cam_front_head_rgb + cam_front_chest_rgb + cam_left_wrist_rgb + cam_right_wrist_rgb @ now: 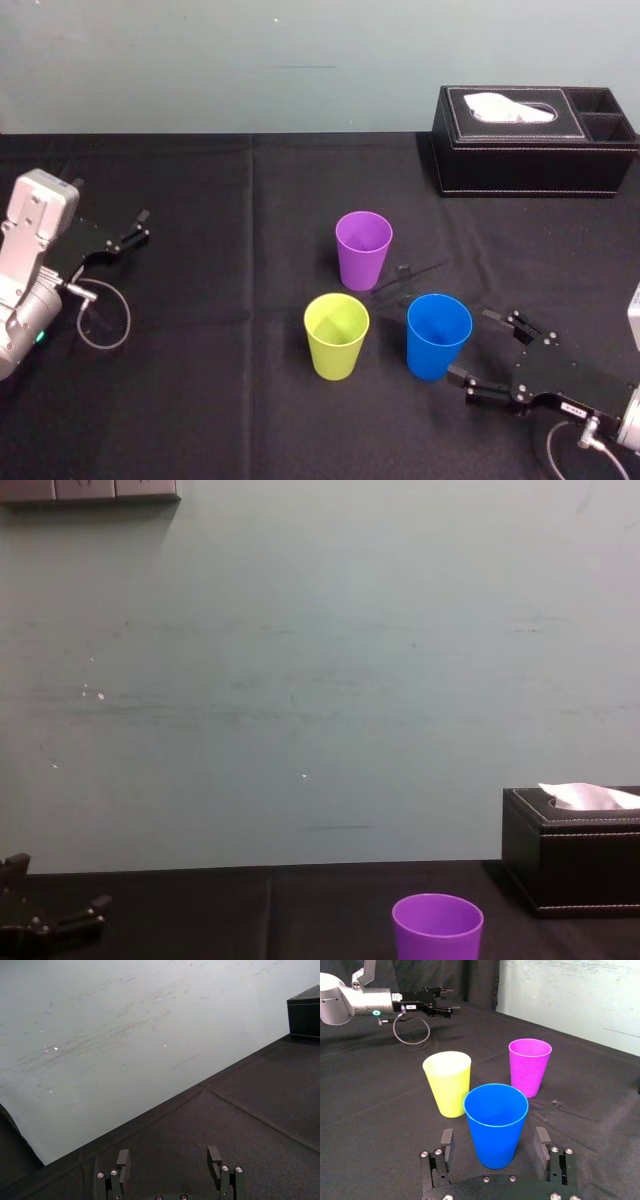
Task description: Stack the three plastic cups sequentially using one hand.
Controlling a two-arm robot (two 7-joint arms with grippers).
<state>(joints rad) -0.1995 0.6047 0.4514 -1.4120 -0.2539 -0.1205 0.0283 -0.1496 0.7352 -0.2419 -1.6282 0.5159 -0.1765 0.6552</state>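
Observation:
Three plastic cups stand upright and apart on the black cloth: purple (pixel 363 248) farthest back, yellow-green (pixel 336 335) front left, bright blue (pixel 438 335) front right. My right gripper (pixel 478 350) is low at the blue cup's right side and open. In the right wrist view its fingers (pixel 446 1142) flank the blue cup (pixel 496 1125) with a gap on each side, and the yellow-green cup (pixel 447 1082) and purple cup (pixel 530 1066) stand beyond. My left gripper (pixel 135 228) rests open at the far left, away from the cups, with nothing in it (pixel 168 1160).
A black tissue box (pixel 535 140) with white tissue stands at the back right against the wall. The table's black cloth (pixel 200 380) lies bare on the left and front. A grey cable loop (pixel 105 320) lies by the left arm.

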